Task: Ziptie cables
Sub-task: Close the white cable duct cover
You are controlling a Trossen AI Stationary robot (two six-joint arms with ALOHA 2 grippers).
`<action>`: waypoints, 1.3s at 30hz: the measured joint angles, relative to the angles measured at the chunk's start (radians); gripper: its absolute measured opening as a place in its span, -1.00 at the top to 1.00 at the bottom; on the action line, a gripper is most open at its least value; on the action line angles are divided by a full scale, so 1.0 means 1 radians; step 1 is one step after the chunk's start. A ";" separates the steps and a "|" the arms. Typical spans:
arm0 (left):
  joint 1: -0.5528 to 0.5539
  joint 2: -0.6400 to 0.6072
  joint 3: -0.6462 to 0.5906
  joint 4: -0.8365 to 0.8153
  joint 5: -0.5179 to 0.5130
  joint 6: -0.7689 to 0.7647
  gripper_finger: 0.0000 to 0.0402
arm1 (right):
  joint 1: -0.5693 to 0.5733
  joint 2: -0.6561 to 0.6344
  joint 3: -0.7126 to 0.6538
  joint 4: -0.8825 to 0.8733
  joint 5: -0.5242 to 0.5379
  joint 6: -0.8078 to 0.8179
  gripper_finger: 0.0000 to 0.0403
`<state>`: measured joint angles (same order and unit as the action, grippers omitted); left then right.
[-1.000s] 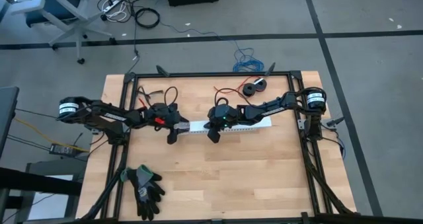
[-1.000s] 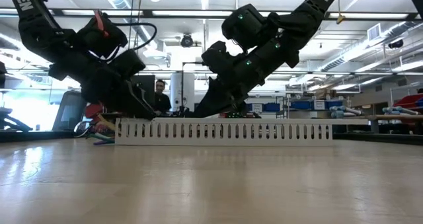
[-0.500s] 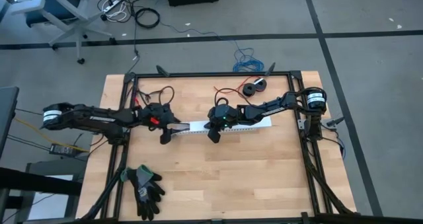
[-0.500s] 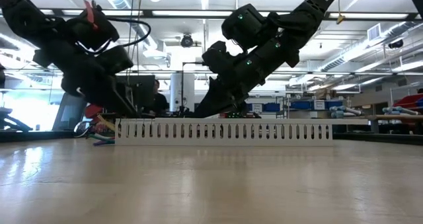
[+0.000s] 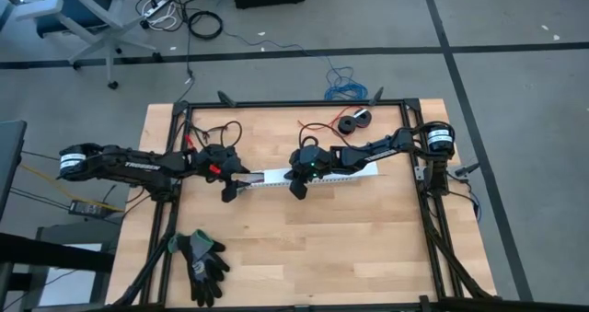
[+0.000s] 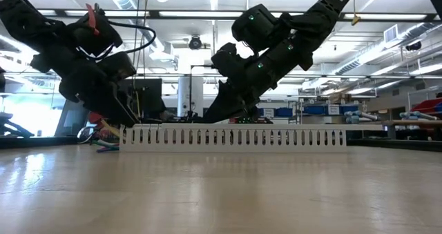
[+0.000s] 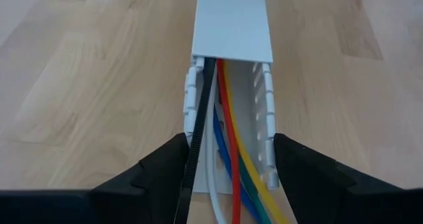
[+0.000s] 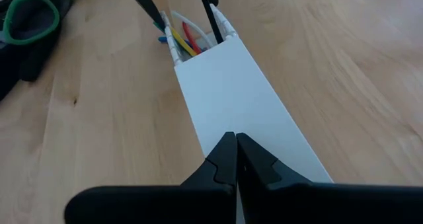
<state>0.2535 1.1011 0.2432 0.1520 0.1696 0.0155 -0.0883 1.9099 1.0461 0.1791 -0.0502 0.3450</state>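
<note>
The right arm point(image 6: 324, 6) shows the white letters "TRO" in the low view; nothing else is legible.

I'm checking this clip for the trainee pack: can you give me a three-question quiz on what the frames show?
1. True or false: the right end effector rests shut on the lid of the white cable duct.
2. The cables lie: A) on the bare table, B) inside the duct's open end, C) on the gloves.
3. What thin black strip runs along the duct's slotted wall between the left end effector's fingers?

Key
1. True.
2. B.
3. A black zip tie; the fingers stand apart on either side of the duct, and whether they hold the tie does not show.
</note>
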 joint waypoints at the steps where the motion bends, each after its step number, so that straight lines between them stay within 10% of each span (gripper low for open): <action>1: 0.000 0.000 -0.001 0.005 0.001 0.000 -0.17 | 0.000 0.000 0.000 0.000 0.000 0.000 1.00; 39: -0.001 0.183 -0.001 0.200 -0.041 0.032 0.03 | 0.010 -0.163 -0.004 -0.197 0.066 -0.051 1.00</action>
<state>0.2527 1.2839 0.2424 0.3522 0.1286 0.0473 -0.0780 1.7467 1.0424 -0.0184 0.0160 0.2939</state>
